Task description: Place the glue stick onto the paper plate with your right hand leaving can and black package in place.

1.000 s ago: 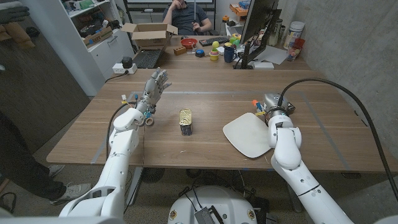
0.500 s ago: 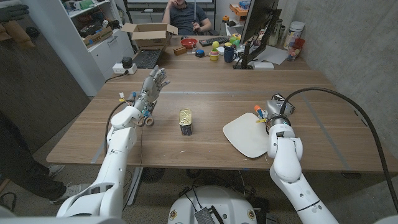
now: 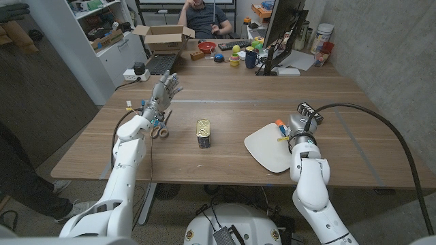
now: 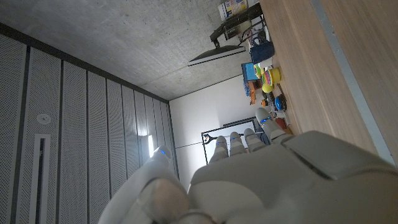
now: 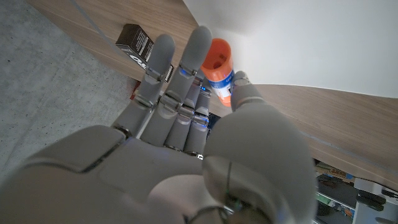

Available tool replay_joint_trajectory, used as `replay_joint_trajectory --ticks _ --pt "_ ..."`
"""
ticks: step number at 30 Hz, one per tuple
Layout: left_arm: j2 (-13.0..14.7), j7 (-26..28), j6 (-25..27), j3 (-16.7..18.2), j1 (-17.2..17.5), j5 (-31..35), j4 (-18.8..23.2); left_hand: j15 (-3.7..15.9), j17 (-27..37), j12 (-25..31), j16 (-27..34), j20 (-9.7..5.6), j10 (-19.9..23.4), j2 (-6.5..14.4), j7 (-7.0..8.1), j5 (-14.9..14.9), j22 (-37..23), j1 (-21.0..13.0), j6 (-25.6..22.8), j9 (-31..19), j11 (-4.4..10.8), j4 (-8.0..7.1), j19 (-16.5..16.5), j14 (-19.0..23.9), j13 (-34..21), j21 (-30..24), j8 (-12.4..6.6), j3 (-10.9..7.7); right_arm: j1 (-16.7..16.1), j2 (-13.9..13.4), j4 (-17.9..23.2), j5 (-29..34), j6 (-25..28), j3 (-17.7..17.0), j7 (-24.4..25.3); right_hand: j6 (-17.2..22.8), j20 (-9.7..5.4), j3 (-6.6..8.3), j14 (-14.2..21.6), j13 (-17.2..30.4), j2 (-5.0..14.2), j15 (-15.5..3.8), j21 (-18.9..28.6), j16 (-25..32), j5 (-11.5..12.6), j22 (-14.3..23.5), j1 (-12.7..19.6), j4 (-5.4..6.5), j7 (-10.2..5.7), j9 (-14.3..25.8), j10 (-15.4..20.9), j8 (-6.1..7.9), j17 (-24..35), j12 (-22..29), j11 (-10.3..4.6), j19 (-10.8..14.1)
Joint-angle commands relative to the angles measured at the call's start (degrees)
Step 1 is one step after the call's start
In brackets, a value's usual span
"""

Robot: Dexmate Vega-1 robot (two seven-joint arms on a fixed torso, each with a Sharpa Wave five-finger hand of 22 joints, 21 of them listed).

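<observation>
My right hand [image 3: 297, 126] pinches the glue stick [image 3: 280, 127], a white tube with an orange cap, between thumb and finger at the far right rim of the white paper plate [image 3: 267, 150]. In the right wrist view the glue stick [image 5: 219, 67] stands between the fingers of the right hand [image 5: 186, 143], with the plate [image 5: 311, 37] right behind it. The black package [image 5: 137, 42] lies on the wood beyond the fingertips. The can [image 3: 204, 133] stands mid-table, left of the plate. My left hand [image 3: 164, 92] is raised at the far left, fingers apart, holding nothing.
Scissors [image 3: 159, 129] and small bits lie by my left forearm. The table's far edge is crowded with a cardboard box [image 3: 163, 37], a laptop, cups and a monitor [image 3: 283, 27]. A person sits behind it. A black cable [image 3: 381, 129] arcs over the right side.
My right hand has carried the glue stick a little nearer, down to the plate's rim. My left hand has drifted slightly left and farther away. The can has stayed put.
</observation>
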State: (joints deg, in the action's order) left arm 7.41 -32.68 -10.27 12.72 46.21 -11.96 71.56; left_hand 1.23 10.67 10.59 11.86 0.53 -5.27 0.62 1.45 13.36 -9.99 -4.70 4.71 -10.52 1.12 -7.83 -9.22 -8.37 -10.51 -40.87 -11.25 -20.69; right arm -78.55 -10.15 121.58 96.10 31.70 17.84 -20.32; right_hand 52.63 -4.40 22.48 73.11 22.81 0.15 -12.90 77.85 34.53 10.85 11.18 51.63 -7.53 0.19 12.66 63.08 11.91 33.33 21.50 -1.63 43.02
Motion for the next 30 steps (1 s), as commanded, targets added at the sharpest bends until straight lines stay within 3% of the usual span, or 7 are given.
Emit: replay_joint_trajectory --ticks 1,18,30 --pt "0.5 -0.8 0.3 0.5 0.4 -0.3 0.8 -0.17 0.1 0.3 -0.1 0.11 0.0 0.0 -0.14 0.4 -0.3 0.4 0.1 -0.3 -0.07 -0.1 0.0 0.2 -0.1 0.1 -0.3 0.19 -2.4 2.1 0.9 0.9 -1.4 1.1 1.3 2.0 -7.78 0.61 0.3 0.1 9.11 -0.24 0.4 0.0 0.2 0.0 9.5 0.8 -1.29 0.2 1.7 0.35 0.4 -0.1 -0.69 -0.1" --pt "0.8 -1.5 1.2 0.8 1.9 -1.0 3.1 -0.2 0.1 0.2 -0.2 0.2 0.0 0.1 -0.11 0.4 -0.3 0.3 0.1 -0.3 -0.22 -0.08 0.0 0.2 -0.1 0.4 -0.29 0.37 -6.8 2.9 3.7 2.3 -2.6 2.4 3.0 2.1 -7.78 0.64 0.5 0.4 9.02 -0.23 0.6 -0.2 0.2 -0.1 9.5 0.9 -1.14 0.2 2.1 0.24 0.5 -0.2 -0.73 0.0" --pt "1.1 -2.0 1.2 1.2 2.6 -1.4 3.5 -0.23 0.1 0.3 -0.2 0.21 0.1 0.1 -0.12 0.5 -0.4 0.3 0.1 -0.3 -0.23 -0.07 0.1 0.3 -0.1 0.5 -0.28 0.48 -7.5 3.9 2.5 3.8 -3.0 3.8 2.8 2.3 -7.74 0.65 0.6 0.8 8.97 -0.23 0.7 -0.4 0.2 -0.3 9.4 0.98 -1.2 0.2 2.3 0.19 0.5 -0.3 -0.79 -0.1"
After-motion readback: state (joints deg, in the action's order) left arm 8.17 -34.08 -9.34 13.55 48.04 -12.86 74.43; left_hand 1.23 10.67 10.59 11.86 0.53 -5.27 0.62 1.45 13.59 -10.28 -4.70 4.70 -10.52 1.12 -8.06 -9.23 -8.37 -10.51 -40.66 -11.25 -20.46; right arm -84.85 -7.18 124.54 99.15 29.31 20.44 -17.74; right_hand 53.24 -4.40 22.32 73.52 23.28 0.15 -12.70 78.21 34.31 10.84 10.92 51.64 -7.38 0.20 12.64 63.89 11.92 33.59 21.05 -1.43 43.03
